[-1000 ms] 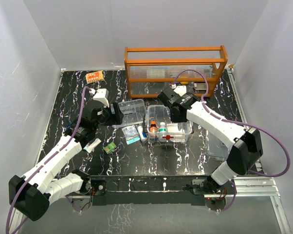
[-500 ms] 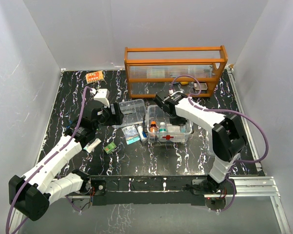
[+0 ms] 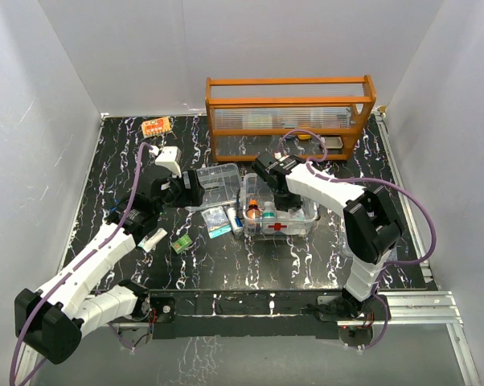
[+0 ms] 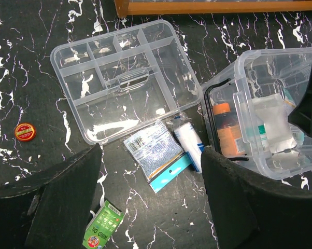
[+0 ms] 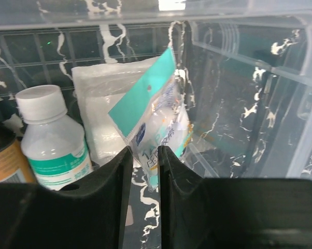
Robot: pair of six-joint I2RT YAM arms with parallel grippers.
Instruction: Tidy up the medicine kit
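The right hand (image 5: 144, 154) is down inside the medicine kit box (image 3: 297, 225). Its fingers are only narrowly apart, with the lower end of a teal-topped packet (image 5: 155, 116) between them; whether they pinch it I cannot tell. A white bottle (image 5: 55, 142) stands left of the packet. The left hand (image 4: 151, 207) hangs wide open, holding nothing, above the surface (image 4: 21, 78) near the divided tray (image 4: 119, 78), which lies just left of the box, mid-surface.
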